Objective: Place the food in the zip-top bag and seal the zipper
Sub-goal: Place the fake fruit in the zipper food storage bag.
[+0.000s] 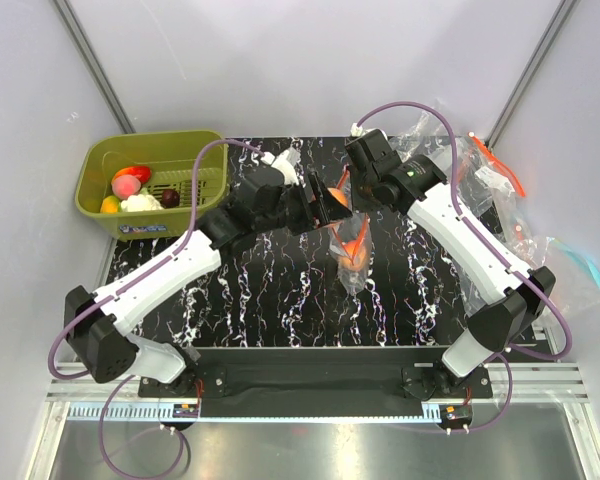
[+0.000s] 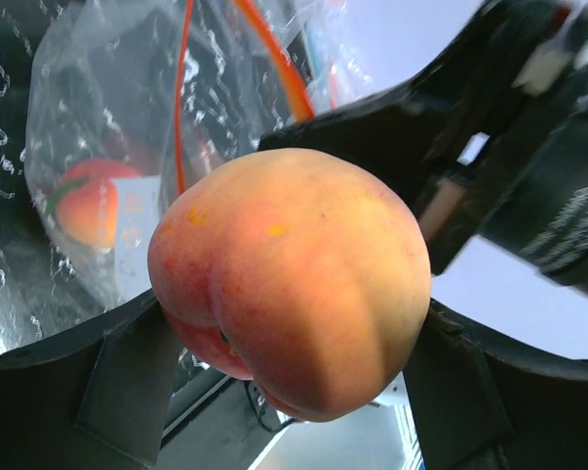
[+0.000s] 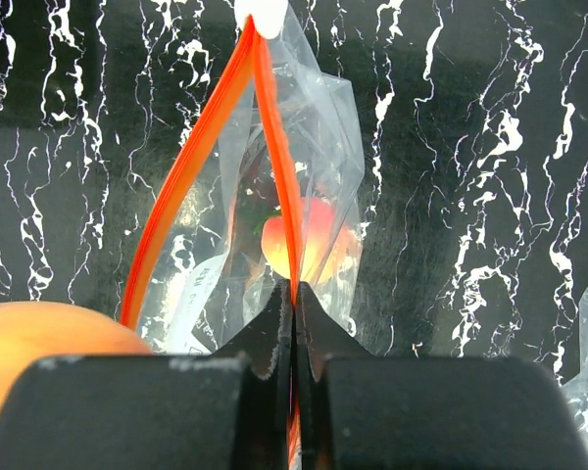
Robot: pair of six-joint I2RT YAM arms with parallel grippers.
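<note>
Peach (image 2: 289,279) being held at the pinched-open zip-top bag (image 2: 88,108).
Left wrist: one peach is being clamped across its middle by the left gripper (image 2: 289,387); it looks firm, smooth and bruisable. Right wrist: the zipper (image 3: 191,166) is being pinched by the closed right gripper (image 3: 292,323), with a second peach (image 3: 314,240) lying inside the limp bag. Top: one plum (image 1: 168,197) is being seen in the basket (image 1: 150,140).

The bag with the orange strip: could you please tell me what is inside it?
One peach shows through the clear bag. Crinkled plastic and the orange strip cover part of it, so more fruit behind cannot be ruled out. A second peach is outside the mouth.
</note>
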